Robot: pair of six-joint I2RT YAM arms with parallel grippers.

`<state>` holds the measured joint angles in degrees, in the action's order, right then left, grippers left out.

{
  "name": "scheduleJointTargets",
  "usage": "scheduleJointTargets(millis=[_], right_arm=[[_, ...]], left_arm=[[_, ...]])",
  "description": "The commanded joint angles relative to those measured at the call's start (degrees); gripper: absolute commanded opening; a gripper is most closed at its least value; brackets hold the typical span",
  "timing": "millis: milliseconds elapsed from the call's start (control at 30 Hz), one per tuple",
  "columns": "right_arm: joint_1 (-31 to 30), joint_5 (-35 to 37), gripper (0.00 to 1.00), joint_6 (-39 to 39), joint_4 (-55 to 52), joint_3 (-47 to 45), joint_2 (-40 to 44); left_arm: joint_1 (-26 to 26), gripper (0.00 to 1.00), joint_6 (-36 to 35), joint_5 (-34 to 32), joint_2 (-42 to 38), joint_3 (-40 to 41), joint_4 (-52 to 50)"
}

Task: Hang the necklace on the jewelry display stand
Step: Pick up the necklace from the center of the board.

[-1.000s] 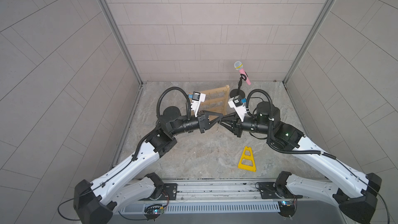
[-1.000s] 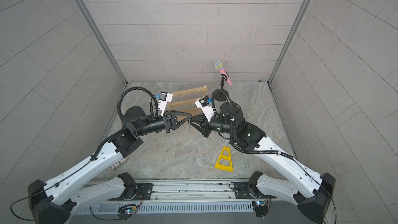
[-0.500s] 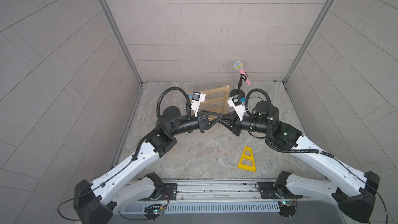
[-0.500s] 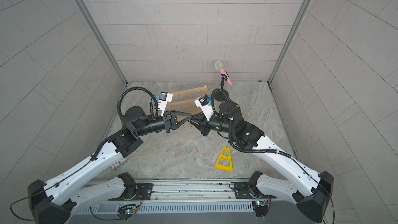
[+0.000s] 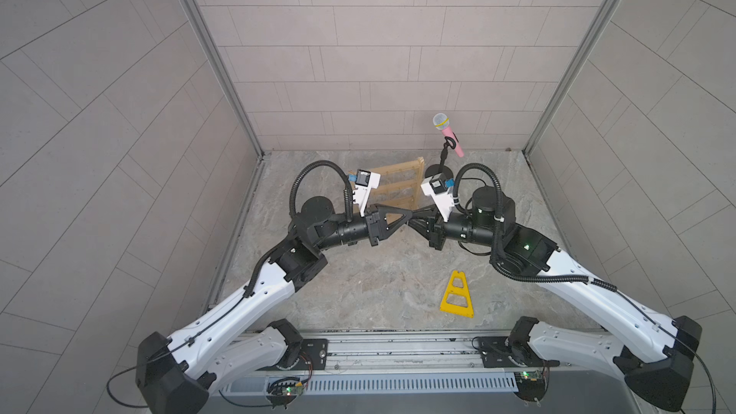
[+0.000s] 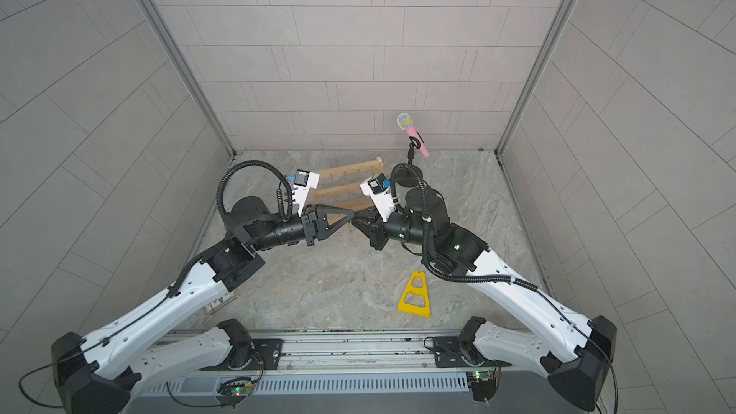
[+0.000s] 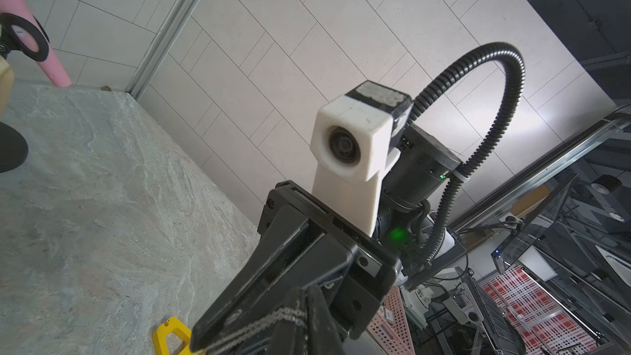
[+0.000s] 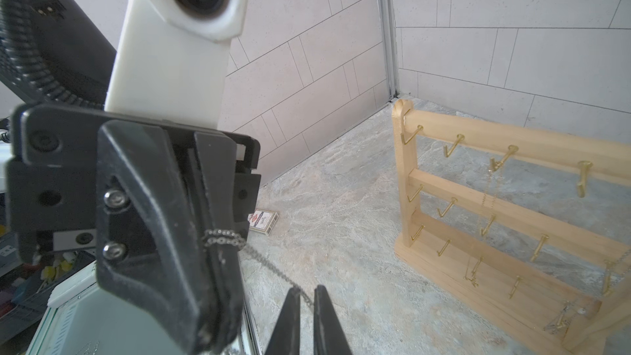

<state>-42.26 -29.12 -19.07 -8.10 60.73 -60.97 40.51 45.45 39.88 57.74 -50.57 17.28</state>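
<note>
A thin silver necklace [image 8: 266, 262] stretches between my two grippers, which meet tip to tip above the floor in both top views. The left gripper [image 5: 406, 220] is shut on the chain, which loops over its closed fingers [image 8: 222, 237]. From there the chain runs into the narrow slit between the tips of my right gripper [image 8: 308, 290], which is pinched on it. In the left wrist view the necklace [image 7: 259, 327] lies across my left gripper [image 7: 304, 291]. The jewelry display stand [image 5: 398, 185], pale wood with gold hooks, stands just behind the grippers [image 8: 495, 206].
Fine gold chains [image 8: 488, 192] hang from some of the stand's hooks. A pink microphone [image 5: 448, 135] on a black round-based stand rises at the back right. A flat yellow triangular frame [image 5: 457, 294] lies at the front right. A small card box [image 8: 262, 221] lies by the left wall.
The right gripper has slid a little towards the left one and its jaws have narrowed onto the chain. The left arm has stayed where it was.
</note>
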Motion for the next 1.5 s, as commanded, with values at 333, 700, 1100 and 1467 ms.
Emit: scheduleJointTargets(millis=[333,700,1100,1467], right_arm=[[0.0,-0.9,0.13,-0.3,2.2,-0.1,-0.6],[-0.1,-1.2,0.18,-0.5,2.9,-0.2,-1.1],[0.0,-2.2,0.24,-0.9,5.2,0.2,-2.2],[0.0,-2.0,0.32,-0.9,8.1,0.2,-2.5]], left_arm=[[-0.3,0.1,0.3,0.7,-1.1,-1.8,1.8],[-0.3,0.1,0.4,0.8,-0.8,-2.2,1.9],[-0.3,0.1,0.5,0.7,-0.6,-2.7,1.2],[-0.3,0.1,0.4,0.7,-0.4,-3.4,-0.1]])
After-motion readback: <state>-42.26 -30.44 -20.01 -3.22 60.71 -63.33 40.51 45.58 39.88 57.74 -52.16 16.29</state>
